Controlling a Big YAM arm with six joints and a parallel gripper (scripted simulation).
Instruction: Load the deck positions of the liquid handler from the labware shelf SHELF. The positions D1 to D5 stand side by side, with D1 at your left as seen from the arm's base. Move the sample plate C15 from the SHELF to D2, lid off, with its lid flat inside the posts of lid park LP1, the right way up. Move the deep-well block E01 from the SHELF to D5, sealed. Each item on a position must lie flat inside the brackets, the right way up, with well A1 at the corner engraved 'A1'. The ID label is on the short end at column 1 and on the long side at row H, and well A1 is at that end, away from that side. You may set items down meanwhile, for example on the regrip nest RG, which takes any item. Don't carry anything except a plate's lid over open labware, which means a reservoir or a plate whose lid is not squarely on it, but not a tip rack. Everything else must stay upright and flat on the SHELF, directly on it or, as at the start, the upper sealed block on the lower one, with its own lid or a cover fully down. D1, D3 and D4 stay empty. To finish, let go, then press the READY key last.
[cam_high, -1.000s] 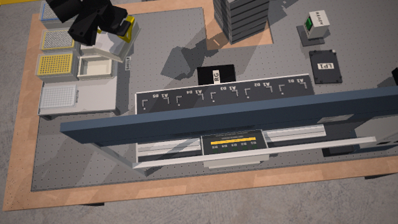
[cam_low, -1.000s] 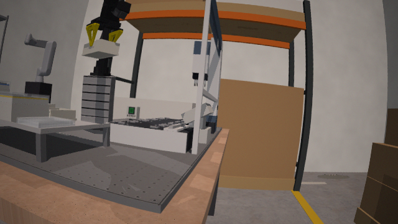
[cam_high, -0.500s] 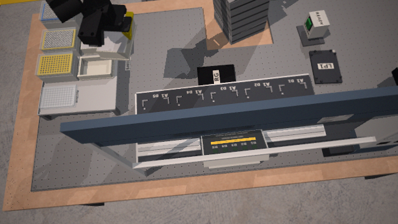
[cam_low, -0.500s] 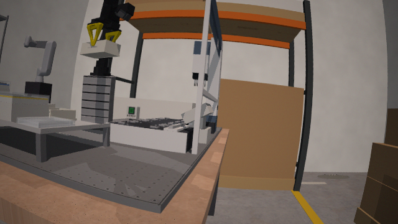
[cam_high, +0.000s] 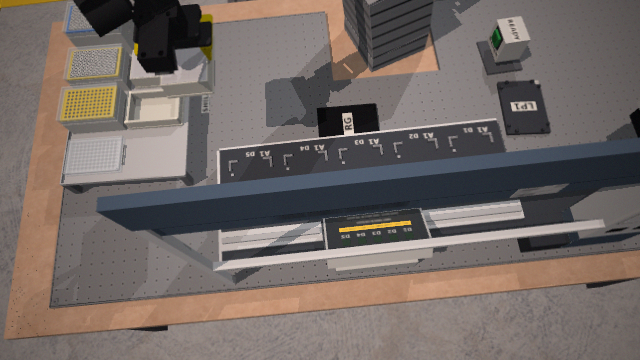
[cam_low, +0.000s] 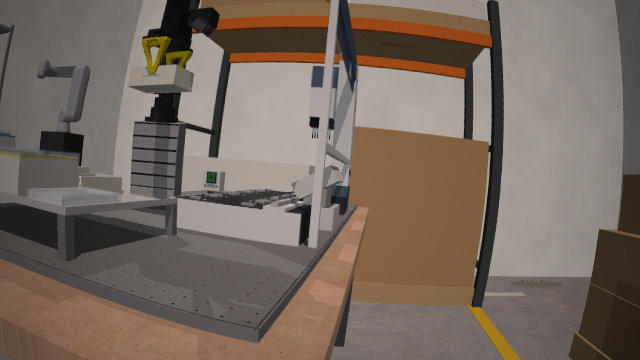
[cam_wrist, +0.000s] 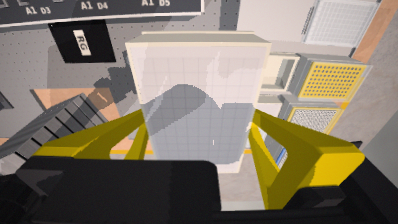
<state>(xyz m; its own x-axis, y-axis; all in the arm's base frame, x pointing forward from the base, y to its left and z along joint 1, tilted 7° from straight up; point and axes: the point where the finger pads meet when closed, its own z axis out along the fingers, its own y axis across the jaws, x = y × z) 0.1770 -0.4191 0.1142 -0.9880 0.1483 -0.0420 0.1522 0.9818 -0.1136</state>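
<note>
My gripper is shut on a white sealed deep-well block, with its yellow fingers on the two long sides. It holds the block level, high above the back part of the SHELF. I cannot read the block's label. A clear-lidded sample plate lies at the front of the shelf. Deck position D5 is at the near end of the dark deck strip and D2 is further right. The dark lid park LP1 has nothing on it.
An open white reservoir sits on the shelf just in front of the held block. Yellow tip racks stand to its left. The black regrip nest RG, the READY key, the arm's grey base tower and the blue gantry bar are around the deck.
</note>
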